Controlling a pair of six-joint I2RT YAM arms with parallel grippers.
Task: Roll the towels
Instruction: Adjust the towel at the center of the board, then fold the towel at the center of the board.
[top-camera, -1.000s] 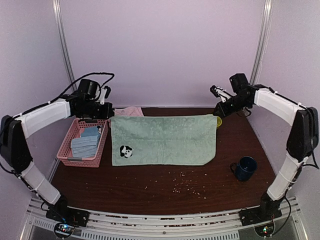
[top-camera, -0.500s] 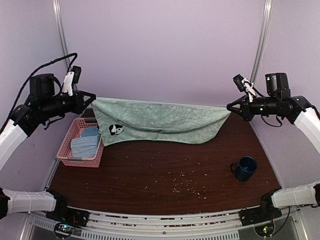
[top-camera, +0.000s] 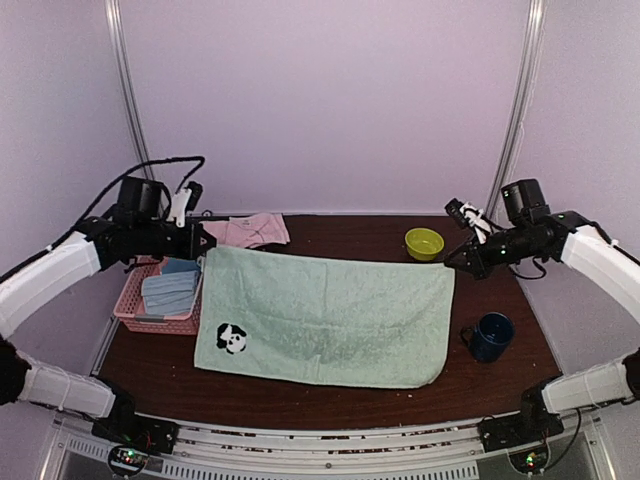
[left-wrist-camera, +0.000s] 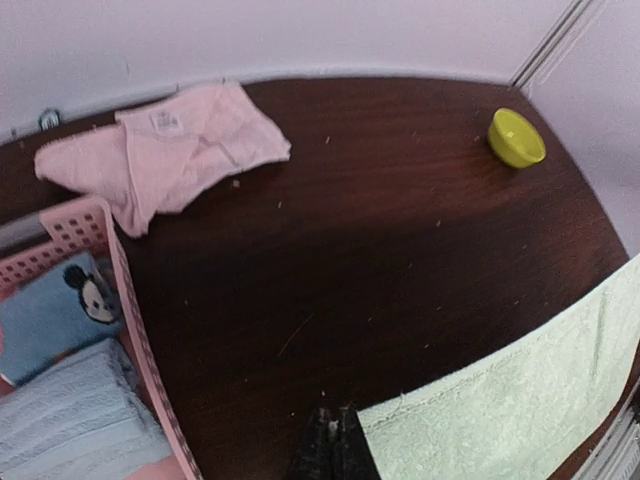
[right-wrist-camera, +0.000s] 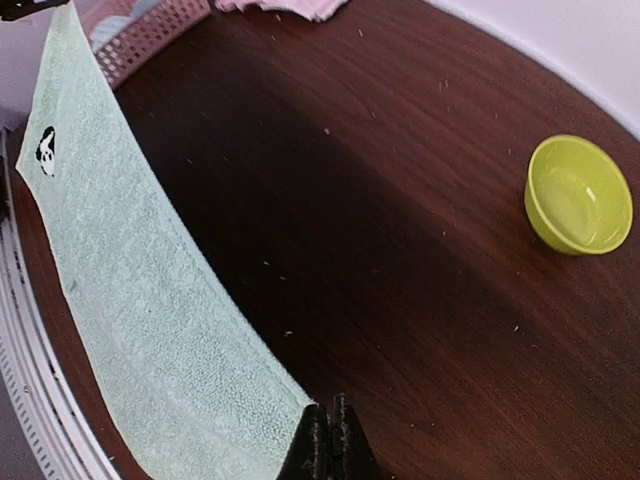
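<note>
Holding the green towel by two corners

Left gripper and right gripper each pinch a far corner of the nubbly green towel, draped across the table's middle; the pink towel lies crumpled at 11 o'clock. Uneven lowering could wrinkle the limp cloth, or drag it against the blue mug at 4 o'clock

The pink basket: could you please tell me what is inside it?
Inside the pink basket lie folded blue-grey towels, one showing a cartoon face; anything beneath them is covered.
</note>
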